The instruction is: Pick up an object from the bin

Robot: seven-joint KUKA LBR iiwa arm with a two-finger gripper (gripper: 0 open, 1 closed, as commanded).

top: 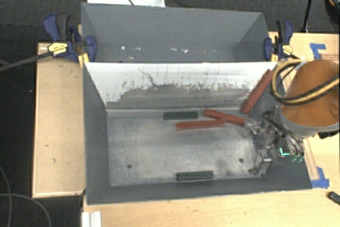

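Note:
My gripper [261,156] hangs low at the right side of the bin, close to the right wall and just above the floor. Nothing can be seen held in it. Nearest to it is a red bar [212,120]. A second red bar lies close to it on the left, in the middle of the bin. A further red bar [256,91] leans up against the right wall above the gripper.
A dark green flat bar [180,115] lies near the back wall, left of the red bars. A second dark green bar [195,176] lies along the front wall. The arm, with its orange cover and cables, comes in from the right.

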